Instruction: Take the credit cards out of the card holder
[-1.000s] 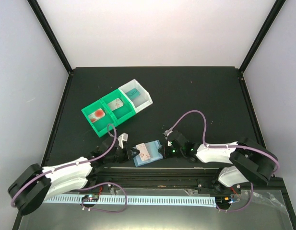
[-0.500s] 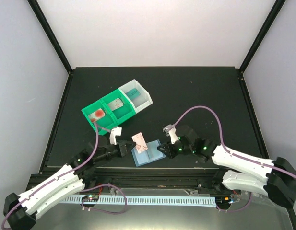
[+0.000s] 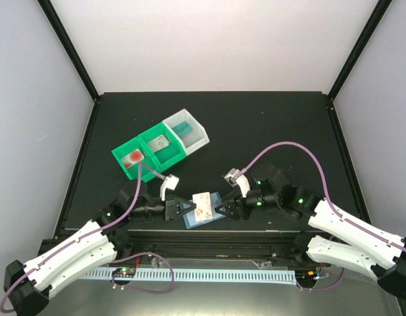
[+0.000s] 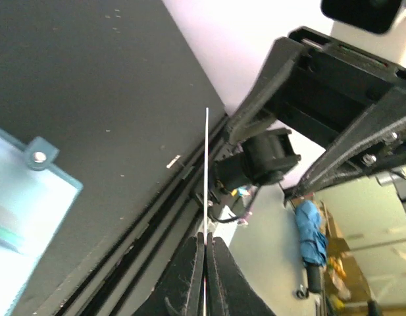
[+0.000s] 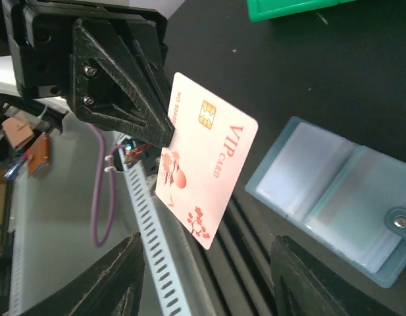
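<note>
White card (image 5: 209, 172) bears red blossoms; card holder (image 5: 331, 197) pale blue.

My left gripper (image 4: 205, 245) is pinched tight on a credit card (image 4: 206, 171). I see the card edge-on, a thin white line rising straight up from between my dark fingers. At the left edge the card holder (image 4: 25, 210) lies open, its pale blue sleeves showing and its snap tab (image 4: 38, 157) flat on the black table (image 4: 91, 72). Upper right, the right gripper's fingers (image 4: 281, 79) are spread wide.
</note>
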Motion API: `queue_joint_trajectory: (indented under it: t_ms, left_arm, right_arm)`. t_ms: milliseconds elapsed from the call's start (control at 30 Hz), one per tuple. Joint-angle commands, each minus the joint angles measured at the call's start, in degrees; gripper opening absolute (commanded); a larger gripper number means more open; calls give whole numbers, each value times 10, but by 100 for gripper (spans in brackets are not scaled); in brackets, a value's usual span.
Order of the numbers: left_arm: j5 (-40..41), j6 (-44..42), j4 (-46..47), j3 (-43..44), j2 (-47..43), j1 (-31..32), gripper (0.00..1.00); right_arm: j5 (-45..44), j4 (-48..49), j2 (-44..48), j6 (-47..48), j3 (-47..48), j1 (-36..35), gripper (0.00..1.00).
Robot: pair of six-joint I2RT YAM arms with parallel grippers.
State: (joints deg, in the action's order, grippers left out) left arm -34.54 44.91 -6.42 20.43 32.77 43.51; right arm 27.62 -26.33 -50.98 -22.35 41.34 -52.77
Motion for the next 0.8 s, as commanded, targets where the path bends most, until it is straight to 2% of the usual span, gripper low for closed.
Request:
queue_joint_trajectory:
  t_ms: [0, 167, 533, 633, 767]
  left_arm:
    - [-68, -26, 48, 20, -8, -1, 2]
    - [-106, -22, 82, 18, 9, -1, 2]
    - [-145, -16, 131, 1, -7, 0, 2]
    - [-157, 5, 171, -11, -3, 1, 2]
    - [-164, 12, 192, -14, -2, 2, 1]
  right_arm:
    - [61, -32, 5, 8, 32, 5, 56]
    - [84, -42, 0, 16, 54, 11, 63]
    - [148, -6, -38, 3, 76, 16, 63]
    - [170, 22, -43, -5, 78, 15, 58]
    - [204, 72, -61, -37, 80, 16, 39]
